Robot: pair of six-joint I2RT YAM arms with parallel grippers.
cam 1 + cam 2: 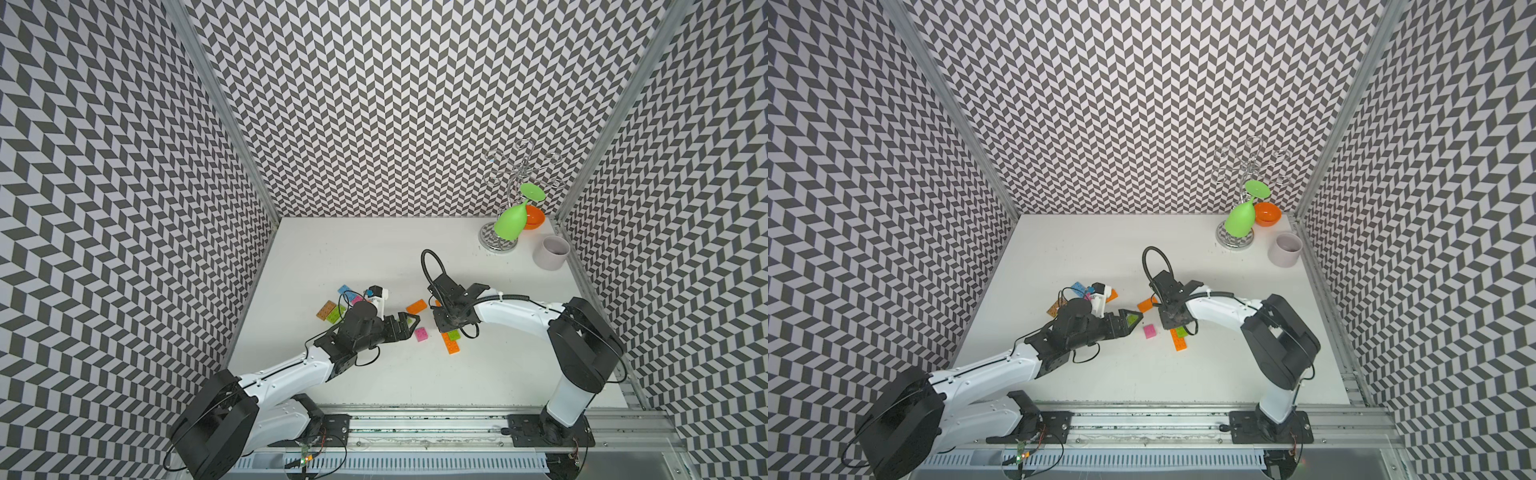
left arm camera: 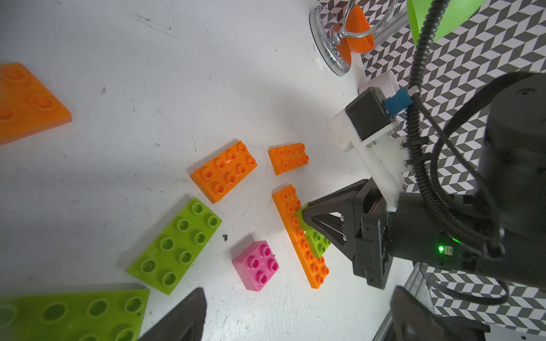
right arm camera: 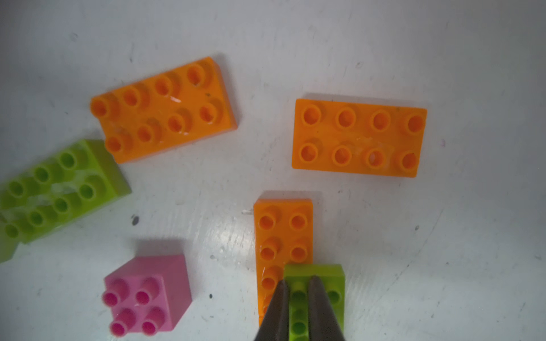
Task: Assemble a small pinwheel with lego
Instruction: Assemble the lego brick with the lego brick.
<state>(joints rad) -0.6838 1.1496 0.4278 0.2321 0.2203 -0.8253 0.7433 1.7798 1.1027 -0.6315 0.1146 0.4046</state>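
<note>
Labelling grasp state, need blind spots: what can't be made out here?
- Green brick: cut by the frame edge in right wrist view; right gripper mostly covers it in top views.
- Its seating on orange brick: cannot tell.
- Bricks by blue brick: left arm hides them in top views.
- Left gripper: only its tips show in left wrist view.

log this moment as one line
left gripper open, empty | right gripper shut on lime brick atop orange bricks | pink brick loose
</note>
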